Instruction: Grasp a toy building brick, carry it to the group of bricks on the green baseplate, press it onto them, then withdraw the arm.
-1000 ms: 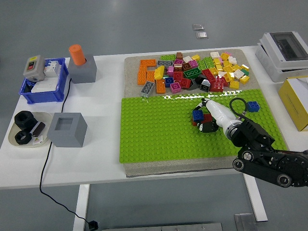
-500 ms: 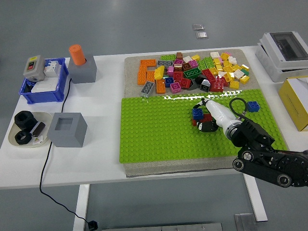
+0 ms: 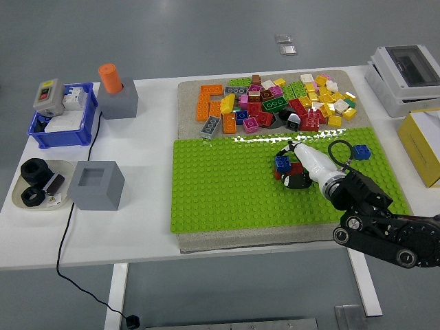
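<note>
R hand (image 3: 300,172) at the brick cluster (image 3: 283,165) on green baseplate (image 3: 220,192), center-right of frame; fingers curled over it, grip unclear; bricks prob. light, rigid, slick — hold by side walls.

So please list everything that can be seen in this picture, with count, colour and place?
Studded plastic baseplate: one, green, table centre.
Loose toy brick heap: many, mixed colours, behind the baseplate.
Small brick group: blue and red, on the baseplate under the hand.
Single brick: one, blue, baseplate's right part.
Hollow blocks: two, grey, left; the far one holds an orange cylinder.
Plastic bin: one, blue, far left.
Tray of black nuts: one, left edge.
Right hand: white and black, at the brick group; fingers unclear.
</note>
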Controlling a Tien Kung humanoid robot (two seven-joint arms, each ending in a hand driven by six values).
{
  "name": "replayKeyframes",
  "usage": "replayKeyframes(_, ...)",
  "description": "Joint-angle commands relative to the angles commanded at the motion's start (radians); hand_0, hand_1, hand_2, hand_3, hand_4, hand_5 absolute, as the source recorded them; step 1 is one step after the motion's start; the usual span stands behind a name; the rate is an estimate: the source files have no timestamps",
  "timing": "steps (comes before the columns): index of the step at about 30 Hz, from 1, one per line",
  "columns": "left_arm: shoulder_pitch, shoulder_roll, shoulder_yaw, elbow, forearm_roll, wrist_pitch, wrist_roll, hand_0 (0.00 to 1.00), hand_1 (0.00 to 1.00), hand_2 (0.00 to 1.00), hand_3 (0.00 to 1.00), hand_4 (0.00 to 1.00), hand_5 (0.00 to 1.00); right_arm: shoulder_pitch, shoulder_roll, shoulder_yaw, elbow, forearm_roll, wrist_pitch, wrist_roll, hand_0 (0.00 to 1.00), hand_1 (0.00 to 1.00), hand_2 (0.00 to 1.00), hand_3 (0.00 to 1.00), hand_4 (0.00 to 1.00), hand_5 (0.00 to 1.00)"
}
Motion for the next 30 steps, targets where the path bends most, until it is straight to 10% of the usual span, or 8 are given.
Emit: replayKeyframes(30, 0.003, -0.002, 0.001, 0.000, 0.001, -0.001, 0.000, 0.807, 0.848, 0.823, 0.713, 0.902, 0.522, -0.019, -0.016, 0.022, 0.022, -0.010, -0.013, 0.020, 0.998, 0.998, 0.998, 0.708, 0.592, 0.073)
